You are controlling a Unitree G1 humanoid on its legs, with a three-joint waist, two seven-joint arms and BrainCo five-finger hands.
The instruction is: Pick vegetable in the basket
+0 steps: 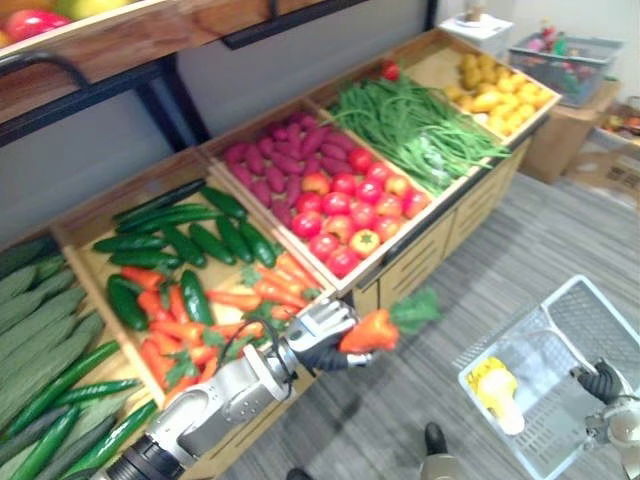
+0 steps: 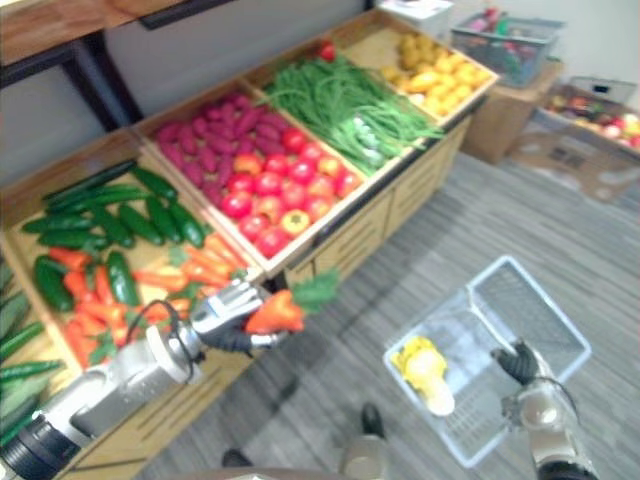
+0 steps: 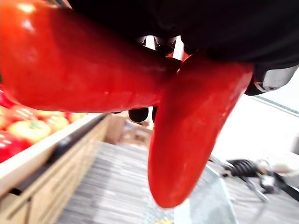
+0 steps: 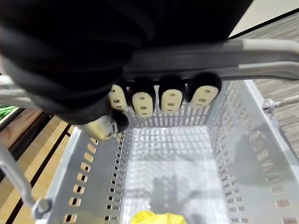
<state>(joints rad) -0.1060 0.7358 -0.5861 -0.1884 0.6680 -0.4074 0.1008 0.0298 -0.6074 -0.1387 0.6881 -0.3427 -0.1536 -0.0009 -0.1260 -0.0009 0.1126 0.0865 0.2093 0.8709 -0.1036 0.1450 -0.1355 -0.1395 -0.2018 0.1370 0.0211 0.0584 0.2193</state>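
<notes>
Take the wooden stand (image 1: 455,225) as your landmark; drawer fronts run along its side. Behind the stand you see a grey wall (image 1: 270,75), and above it a wooden shelf (image 1: 130,45) on a black frame (image 1: 165,115). In front of the stand, the floor (image 1: 530,250) is grey striped carpet. Past the stand's far end you'll find a cardboard box (image 1: 560,140) carrying a grey crate (image 1: 575,88), with a white wall (image 1: 610,20) beyond them.

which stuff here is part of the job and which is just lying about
Job: carrot in the left hand; white basket, its handle gripped by the right hand; yellow item already inside.
Lying about: cucumbers, tomatoes, green beans on the stand; grey crate behind.
</notes>
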